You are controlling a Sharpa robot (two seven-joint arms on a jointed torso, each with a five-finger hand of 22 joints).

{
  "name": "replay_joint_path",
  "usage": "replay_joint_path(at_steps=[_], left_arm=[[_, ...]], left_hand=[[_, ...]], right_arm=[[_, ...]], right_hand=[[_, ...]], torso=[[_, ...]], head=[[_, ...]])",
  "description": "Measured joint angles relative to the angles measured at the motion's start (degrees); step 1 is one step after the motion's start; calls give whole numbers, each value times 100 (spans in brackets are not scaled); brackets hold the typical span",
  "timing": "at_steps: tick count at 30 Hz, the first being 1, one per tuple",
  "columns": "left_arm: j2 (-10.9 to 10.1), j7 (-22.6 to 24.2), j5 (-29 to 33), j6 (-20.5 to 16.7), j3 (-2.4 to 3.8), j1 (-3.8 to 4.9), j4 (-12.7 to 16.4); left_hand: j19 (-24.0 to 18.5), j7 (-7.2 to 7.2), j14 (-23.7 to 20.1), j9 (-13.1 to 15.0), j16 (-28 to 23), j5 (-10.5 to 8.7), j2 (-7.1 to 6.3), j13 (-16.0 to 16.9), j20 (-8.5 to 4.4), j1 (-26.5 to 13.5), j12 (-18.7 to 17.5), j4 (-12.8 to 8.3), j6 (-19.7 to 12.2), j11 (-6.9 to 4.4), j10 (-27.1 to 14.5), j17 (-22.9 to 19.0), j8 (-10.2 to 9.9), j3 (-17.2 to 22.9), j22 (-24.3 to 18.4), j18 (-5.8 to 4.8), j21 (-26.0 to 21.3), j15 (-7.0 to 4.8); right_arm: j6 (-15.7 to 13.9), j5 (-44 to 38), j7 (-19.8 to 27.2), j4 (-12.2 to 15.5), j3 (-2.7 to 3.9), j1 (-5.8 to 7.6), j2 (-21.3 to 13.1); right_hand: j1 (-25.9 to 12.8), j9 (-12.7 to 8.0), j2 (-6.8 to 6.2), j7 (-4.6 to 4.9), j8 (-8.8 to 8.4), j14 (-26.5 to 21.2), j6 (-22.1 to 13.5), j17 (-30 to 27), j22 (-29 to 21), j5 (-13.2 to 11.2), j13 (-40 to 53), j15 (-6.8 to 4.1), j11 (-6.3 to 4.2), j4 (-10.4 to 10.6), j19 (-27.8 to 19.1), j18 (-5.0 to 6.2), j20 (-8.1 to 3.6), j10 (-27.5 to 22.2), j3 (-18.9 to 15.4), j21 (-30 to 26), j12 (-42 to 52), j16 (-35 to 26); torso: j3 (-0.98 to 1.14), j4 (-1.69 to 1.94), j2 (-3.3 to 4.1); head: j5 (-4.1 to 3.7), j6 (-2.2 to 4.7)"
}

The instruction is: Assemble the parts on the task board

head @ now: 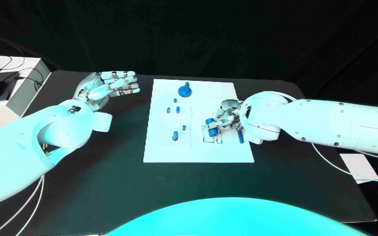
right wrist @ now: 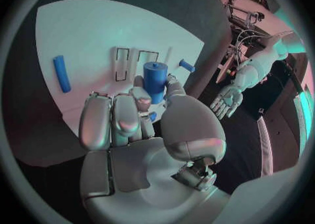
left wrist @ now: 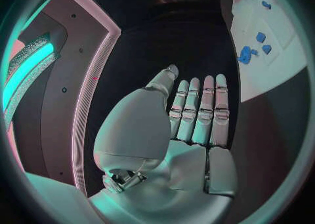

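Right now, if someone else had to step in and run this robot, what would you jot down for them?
Left hand: holds nothing, fingers apart, raised over the black table beside the board.
Right hand: over the near right part of the white task board, pinching a blue cylindrical part on its side between thumb and a finger.
Parts: a round blue piece at the board's far end; several small blue pieces along its middle; a blue rod lying on the board.
Done: one part picked up.
Left: seat it, then the others; how many are already seated I cannot tell.
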Motion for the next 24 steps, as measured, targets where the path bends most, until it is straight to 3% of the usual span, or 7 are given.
replay_joint_path(at_steps=[13, 24], left_arm=[[-9, -6, 1, 4, 0, 0, 5], [-16, -9, 2, 6, 0, 0, 6]], left_hand=[[0, 0, 0, 0, 0, 0, 0, 0, 0, 0, 0, 0, 0, 0, 0, 0, 0, 0, 0, 0, 0, 0], [0, 0, 0, 0, 0, 0, 0, 0, 0, 0, 0, 0, 0, 0, 0, 0, 0, 0, 0, 0, 0, 0]], right_arm=[[-151, 98, -93, -125, -22, -148, 188], [-155, 117, -140, -147, -20, -165, 191]], right_hand=[[-24, 0, 22, 10, -22, 0, -10, -11, -1, -27, -14, 0, 2, -8, 0, 0, 0, -2, 8, 0, -35, 0], [-24, 0, 21, 11, -23, 0, -11, -11, -2, -45, -18, 0, 4, -16, 0, 0, 0, -2, 16, 0, -35, 0]], torso=[[-8, 12, 0], [-10, 18, 1]], head=[[16, -12], [20, -12]])
